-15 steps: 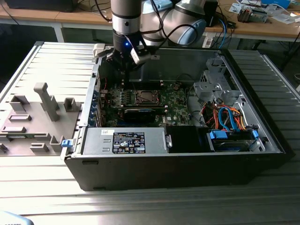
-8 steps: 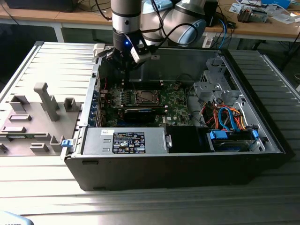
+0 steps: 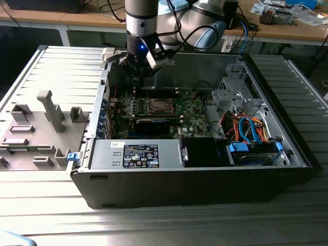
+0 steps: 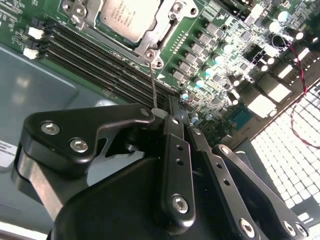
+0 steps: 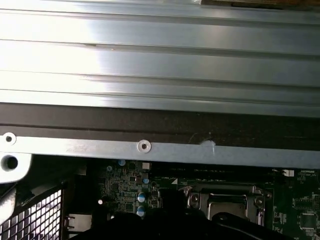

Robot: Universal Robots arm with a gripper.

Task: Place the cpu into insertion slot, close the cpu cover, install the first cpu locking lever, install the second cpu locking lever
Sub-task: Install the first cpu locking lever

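You have the open computer case (image 3: 205,174) lying on the ribbed metal surface (image 3: 61,72), with the green motherboard (image 3: 192,110) inside it beside a power supply (image 3: 136,154) and a bundle of coloured cables (image 3: 246,128). The cpu (image 4: 129,17), a flat silvery square, sits in the insertion slot (image 3: 160,106) with the cpu cover (image 4: 165,27) framing it. Your end effector (image 3: 138,64) hangs above the board's far edge, its fingers drawn together near a thin locking lever (image 4: 153,85); whether they grip it you cannot tell.

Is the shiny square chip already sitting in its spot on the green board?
Yes, in the second wrist view the cpu lies in the insertion slot on the green motherboard, framed by silvery metal.
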